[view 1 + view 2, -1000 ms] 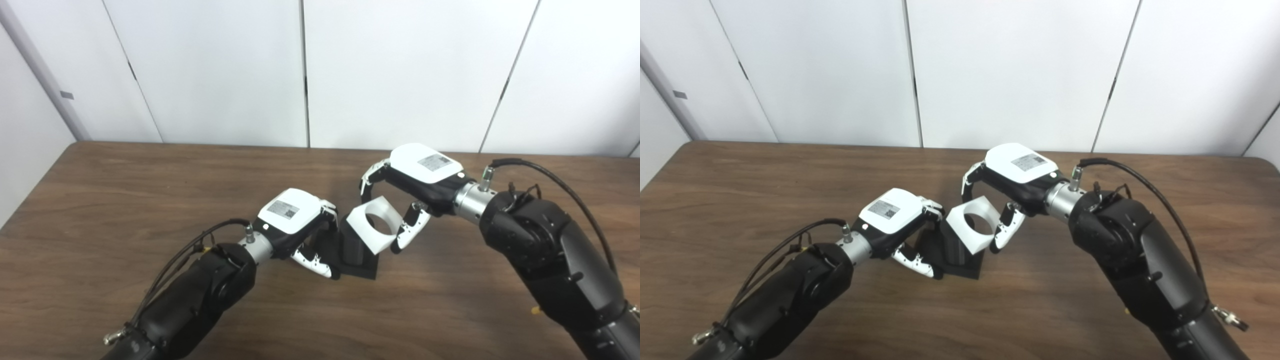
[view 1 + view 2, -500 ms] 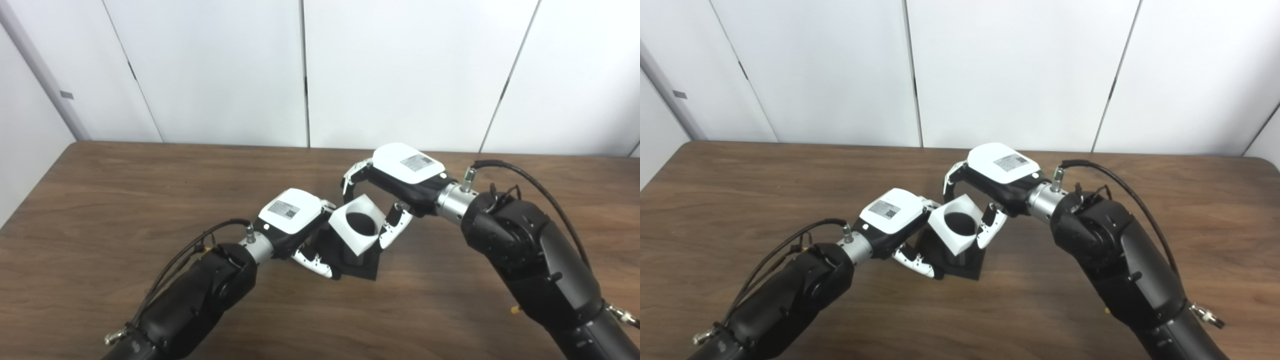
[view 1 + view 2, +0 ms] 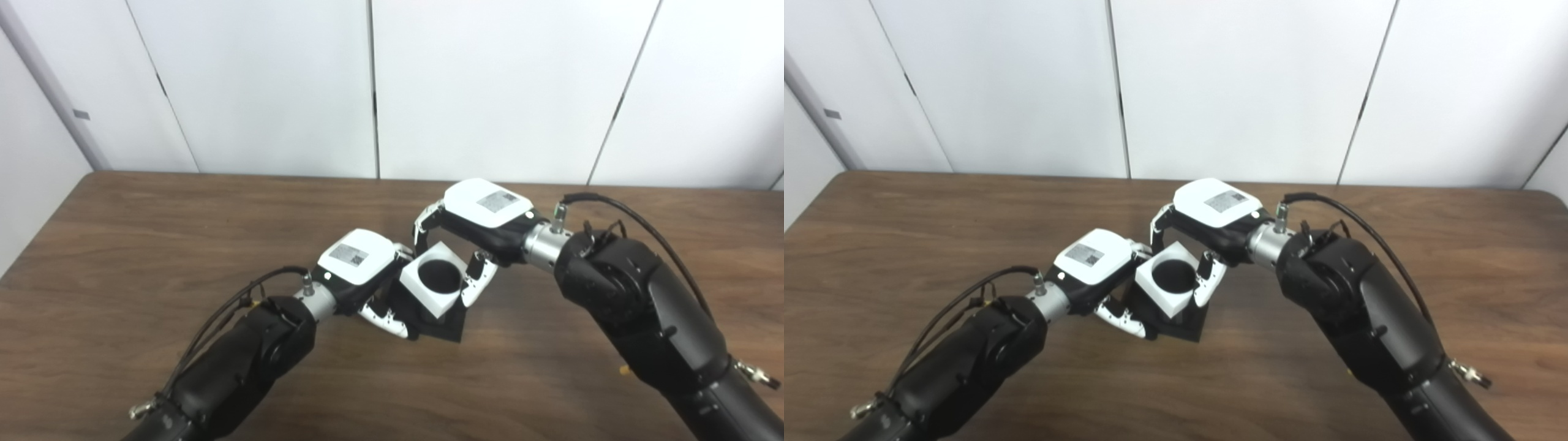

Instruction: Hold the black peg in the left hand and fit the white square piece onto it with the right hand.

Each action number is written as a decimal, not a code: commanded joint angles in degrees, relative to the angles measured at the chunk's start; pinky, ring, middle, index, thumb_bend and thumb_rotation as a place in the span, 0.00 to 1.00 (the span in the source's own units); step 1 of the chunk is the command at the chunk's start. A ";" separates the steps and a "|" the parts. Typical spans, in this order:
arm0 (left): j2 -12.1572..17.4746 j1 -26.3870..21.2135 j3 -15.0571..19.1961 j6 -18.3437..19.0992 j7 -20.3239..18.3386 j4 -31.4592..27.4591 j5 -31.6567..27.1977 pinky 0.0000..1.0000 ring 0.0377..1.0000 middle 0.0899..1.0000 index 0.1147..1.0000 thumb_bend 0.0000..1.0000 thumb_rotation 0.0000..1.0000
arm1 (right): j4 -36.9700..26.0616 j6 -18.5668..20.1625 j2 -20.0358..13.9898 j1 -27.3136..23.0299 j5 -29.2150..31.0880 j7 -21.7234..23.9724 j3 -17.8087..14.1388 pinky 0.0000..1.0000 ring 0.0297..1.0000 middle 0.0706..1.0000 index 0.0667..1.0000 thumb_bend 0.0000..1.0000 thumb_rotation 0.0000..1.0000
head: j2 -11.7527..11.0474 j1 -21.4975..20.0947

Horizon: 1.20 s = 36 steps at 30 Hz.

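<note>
The black peg (image 3: 442, 329) stands on its square black base on the wooden table (image 3: 153, 245); only the base's edge and the dark peg top inside the hole show. My left hand (image 3: 361, 272) is shut on the peg from the left, its fingers curled around the base. The white square piece (image 3: 436, 288) with a round hole sits over the peg, tilted slightly. My right hand (image 3: 474, 220) is shut on the white piece, fingers on its far side and thumb on its right side.
The brown table runs wide on both sides, its far edge meeting white wall panels (image 3: 490, 86). Both black forearms (image 3: 1360, 306) come in from the bottom corners. Nothing else lies on the table.
My right hand has carried the white piece left and down, from beside the peg to over it. The hole now shows black inside. The left hand has stayed put.
</note>
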 commanded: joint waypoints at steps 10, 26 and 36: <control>-0.11 2.63 -3.93 -0.29 -5.22 2.09 3.17 0.77 0.78 0.79 0.43 0.52 0.08 | -0.60 2.36 -1.21 -2.52 -2.06 6.89 0.69 0.77 0.78 0.77 0.64 0.83 0.28 | 0.24 0.08; 0.25 2.74 -3.69 -0.39 -5.27 2.01 2.66 0.78 0.79 0.80 0.43 0.52 0.08 | -0.83 2.92 -1.44 -2.27 -2.07 7.04 -0.12 0.78 0.80 0.80 0.69 0.90 0.29 | 0.30 -0.46; 0.22 2.80 -3.59 -0.50 -4.98 2.18 2.53 0.77 0.78 0.79 0.43 0.52 0.08 | -2.76 3.94 -2.69 -2.92 -0.10 6.06 -5.18 0.75 0.79 0.79 0.68 0.83 0.22 | 0.13 -0.73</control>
